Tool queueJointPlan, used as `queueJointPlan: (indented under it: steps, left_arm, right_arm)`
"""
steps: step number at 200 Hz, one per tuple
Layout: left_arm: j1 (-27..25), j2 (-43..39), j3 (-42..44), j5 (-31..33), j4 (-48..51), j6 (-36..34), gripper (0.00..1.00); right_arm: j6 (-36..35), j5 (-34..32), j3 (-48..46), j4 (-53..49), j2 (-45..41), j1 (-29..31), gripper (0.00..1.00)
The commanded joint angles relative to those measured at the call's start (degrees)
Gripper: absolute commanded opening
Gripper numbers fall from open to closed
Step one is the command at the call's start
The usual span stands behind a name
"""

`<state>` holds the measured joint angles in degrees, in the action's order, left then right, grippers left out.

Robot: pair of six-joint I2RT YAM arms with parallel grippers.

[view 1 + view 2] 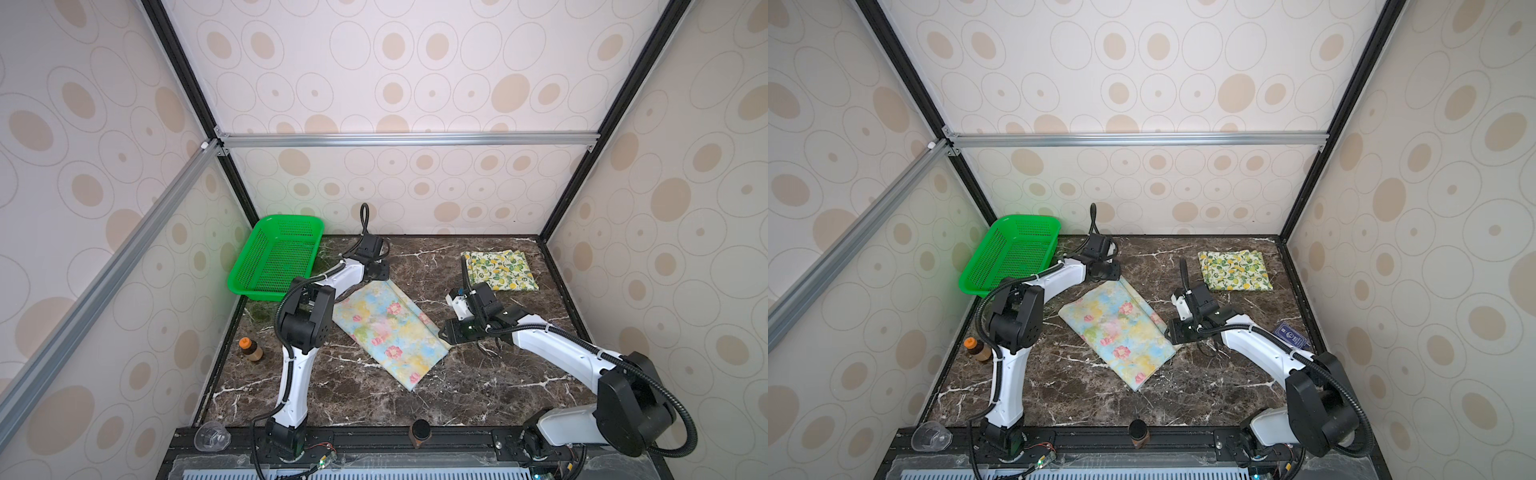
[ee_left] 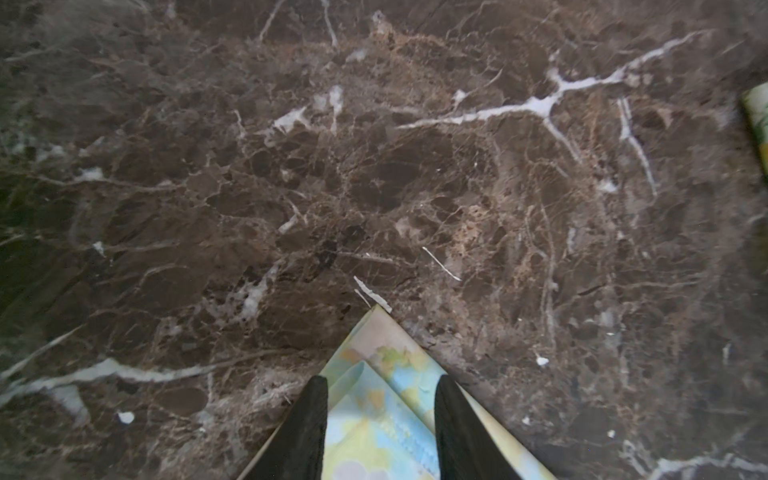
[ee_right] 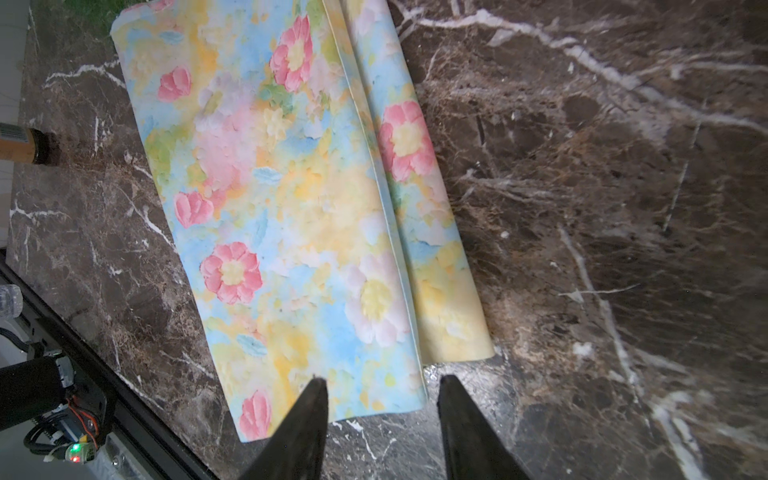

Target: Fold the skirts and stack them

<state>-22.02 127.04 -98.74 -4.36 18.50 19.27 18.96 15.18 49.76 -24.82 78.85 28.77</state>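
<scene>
The pastel blue-yellow skirt with pink flowers lies folded into a long strip, slanting across the middle of the marble table. My left gripper is open over its far corner, and the cloth lies flat between the fingers. The right gripper is also open, just off the strip's right-hand corner, and holds nothing. A doubled edge runs along the strip. Folded at the back right lies the lemon-print skirt, apart from both grippers.
A green mesh basket leans at the back left corner. A small orange-capped bottle stands at the left edge. On the front rail are a clear cup and a dark-capped jar. A blue card pack lies at the right edge.
</scene>
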Motion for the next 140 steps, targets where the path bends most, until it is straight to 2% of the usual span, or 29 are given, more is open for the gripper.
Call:
queueJointPlan:
  steps: [1, 51, 140]
  left_arm:
    - [-0.1, 0.4, -4.9, 1.6, 2.8, -3.2, 0.41]
    - [-0.1, 2.1, -4.0, 1.0, 2.2, -3.1, 0.36]
    - [-0.1, 2.6, -0.8, 0.5, 1.2, -3.4, 0.34]
  right_arm:
    - [0.6, -0.7, -1.2, 0.2, -0.4, -0.4, 0.46]
    - [1.8, 0.0, -2.9, 1.2, -0.1, -0.4, 0.46]
    - [2.6, -0.3, -3.0, 0.9, -0.2, -0.4, 0.46]
